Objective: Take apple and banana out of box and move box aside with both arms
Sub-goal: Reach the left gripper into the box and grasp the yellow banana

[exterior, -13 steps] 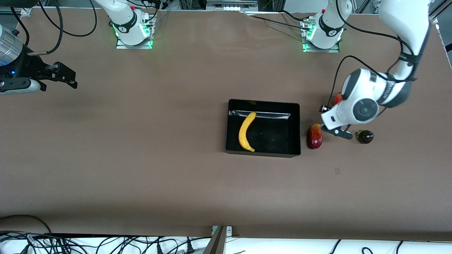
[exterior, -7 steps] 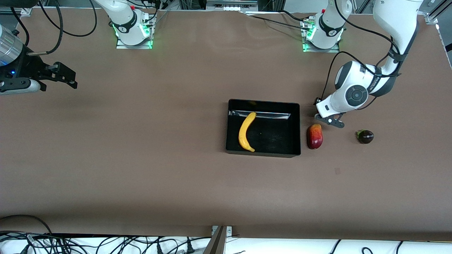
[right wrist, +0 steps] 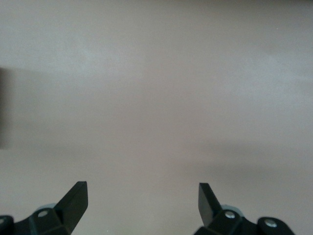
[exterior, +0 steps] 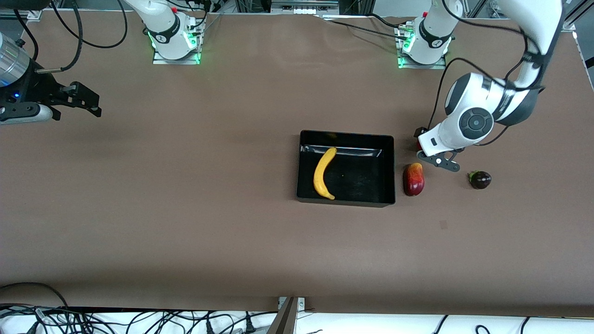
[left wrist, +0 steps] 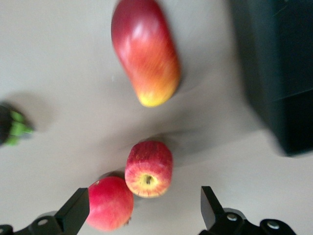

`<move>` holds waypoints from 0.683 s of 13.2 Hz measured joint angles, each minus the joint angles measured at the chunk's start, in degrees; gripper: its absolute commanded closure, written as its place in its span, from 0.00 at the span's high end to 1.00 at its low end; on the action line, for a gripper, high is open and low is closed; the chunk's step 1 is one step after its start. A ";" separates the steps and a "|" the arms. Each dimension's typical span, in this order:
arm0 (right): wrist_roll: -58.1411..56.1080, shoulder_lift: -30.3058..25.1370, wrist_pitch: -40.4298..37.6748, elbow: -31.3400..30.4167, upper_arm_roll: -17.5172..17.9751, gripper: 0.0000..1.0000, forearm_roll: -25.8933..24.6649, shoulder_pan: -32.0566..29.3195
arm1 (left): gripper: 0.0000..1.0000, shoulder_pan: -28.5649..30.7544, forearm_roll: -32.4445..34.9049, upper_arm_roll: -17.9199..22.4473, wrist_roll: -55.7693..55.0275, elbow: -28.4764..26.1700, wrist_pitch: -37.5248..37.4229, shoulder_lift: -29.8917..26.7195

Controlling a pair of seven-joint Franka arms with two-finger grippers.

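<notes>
Front view: a brown table [exterior: 185,208] with both arm bases along its top edge.
Right gripper [exterior: 76,99]: up in the air over bare table at the right arm's end, waiting; its wrist view shows the fingers [right wrist: 73,200] spread wide with nothing but tabletop between them.
Banana [exterior: 322,173]: lying inside the tray, along the wall toward the right arm's end.
Tray [exterior: 387,169]: black, shallow, near the table's middle; only the banana is in it.
Mango [exterior: 413,179]: on the table just beside the tray's wall toward the left arm's end, not touching it.
Left gripper [exterior: 436,157]: up in the air over the table just beside the mango, between the tray and the purple fruit; jaws released and wide apart, grasping nothing.
Apples: the left wrist view shows two on the table, touching each other; one apple [left wrist: 148,169] with yellowish streaks sits between the spread fingers [left wrist: 73,213], a plainer red apple [left wrist: 110,203] is close to one finger. In the front view the arm hides them almost fully.
Purple fruit [exterior: 480,179]: alone on the table, toward the left arm's end from the mango.
</notes>
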 measured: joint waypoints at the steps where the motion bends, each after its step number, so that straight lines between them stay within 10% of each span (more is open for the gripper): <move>1: 0.00 0.00 0.02 0.00 0.00 1.00 0.00 0.00 | 1.00 -0.22 -2.61 -2.14 -0.92 4.52 -3.13 0.38; 9: 0.00 0.03 0.15 -0.02 0.02 1.00 0.00 0.00 | 1.00 -17.02 -5.96 -4.19 -27.33 19.73 17.68 23.56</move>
